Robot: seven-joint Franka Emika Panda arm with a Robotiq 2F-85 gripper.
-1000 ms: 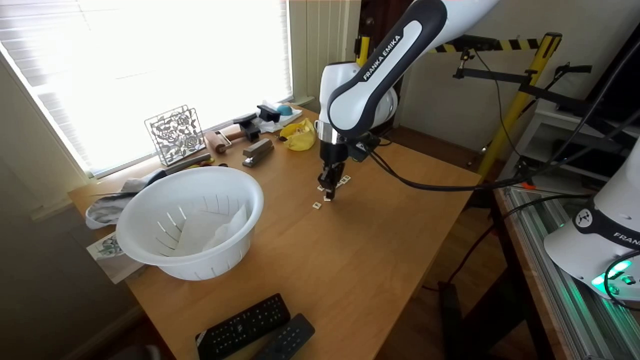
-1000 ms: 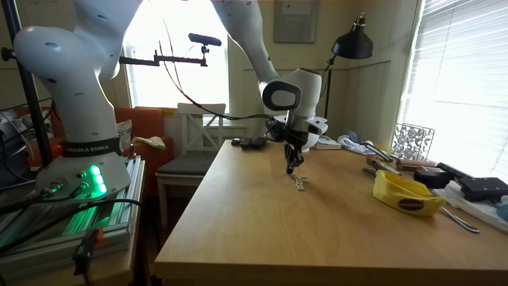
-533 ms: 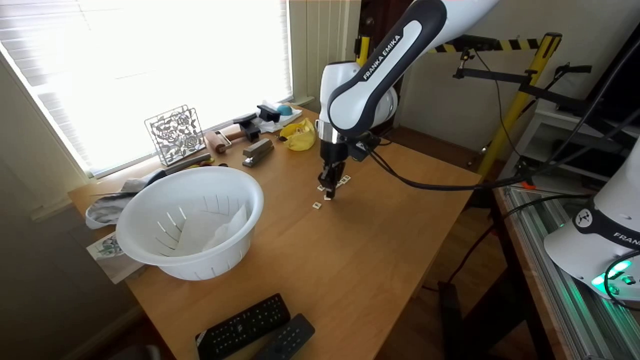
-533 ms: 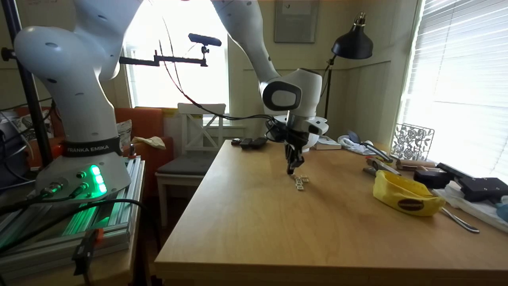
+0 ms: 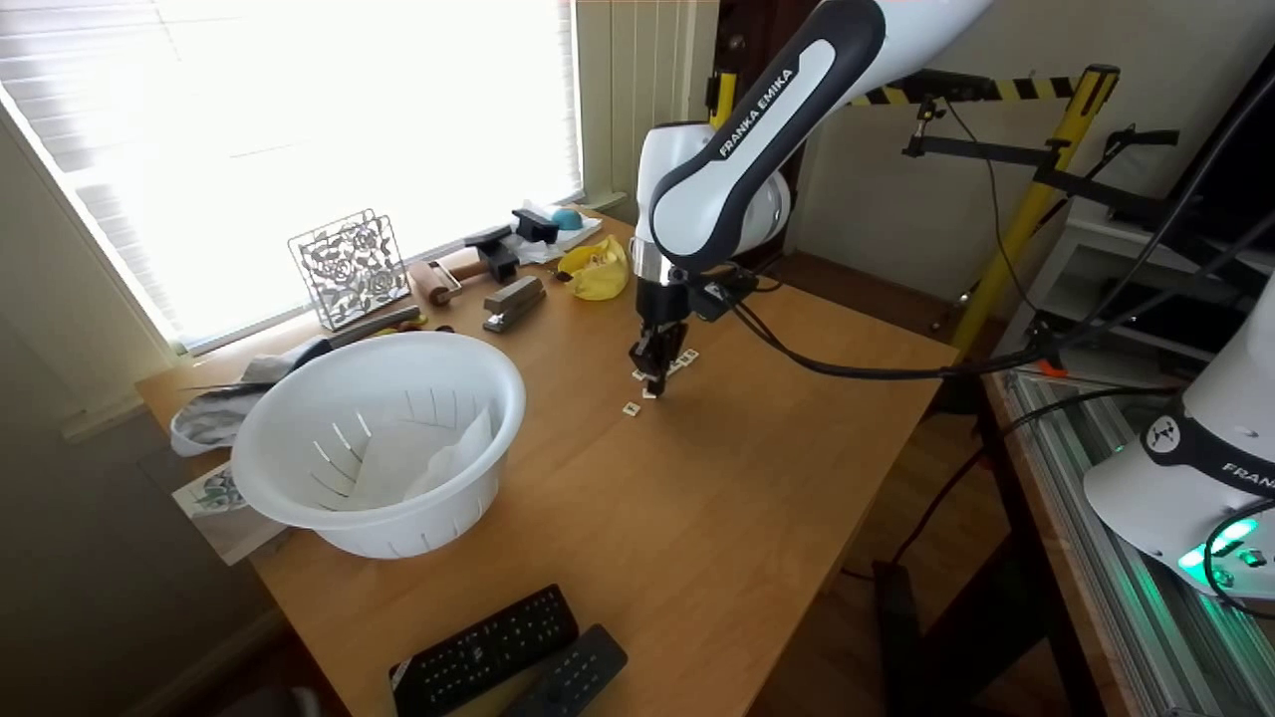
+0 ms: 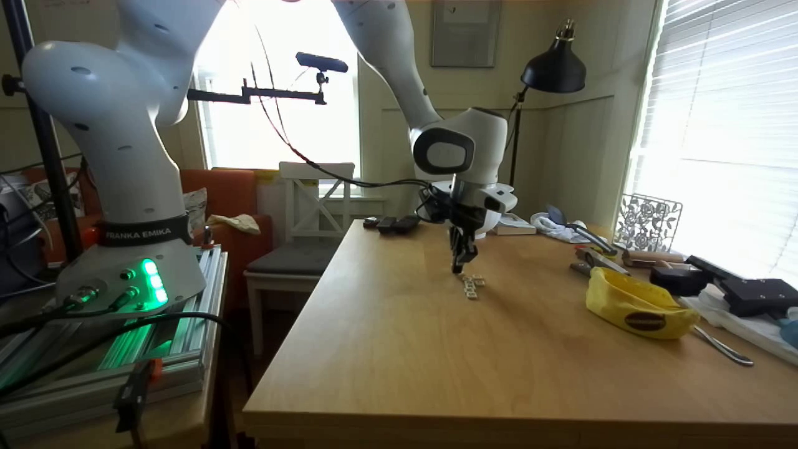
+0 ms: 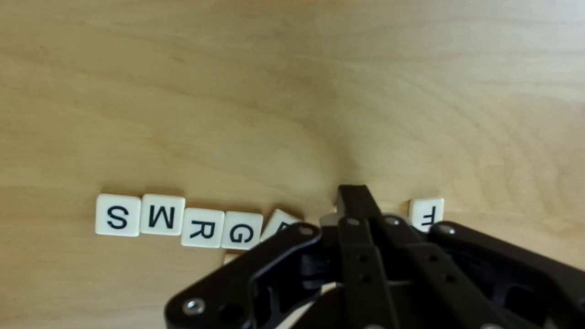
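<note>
Jaws clenched together, the gripper [image 7: 358,196] points down among square white letter tiles [image 6: 470,287] printed in black, well in from the edges of the table [image 6: 399,355]. In the wrist view, an S-M-R-G row [image 7: 194,221] lies left of the jaws, the F tile [image 7: 426,210] just right.

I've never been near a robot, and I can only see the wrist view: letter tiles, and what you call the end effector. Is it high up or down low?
Observer: Low. In both exterior views the end effector points down, close to the letter tiles; whether it touches anything, I can't tell.
Visitor: What else is around?
Observer: In an exterior view, a large white bowl with slotted sides stands on the table.
Visitor: Anything colorful?
Observer: Yes, both exterior views show a yellow pouch, open at the top.
</note>
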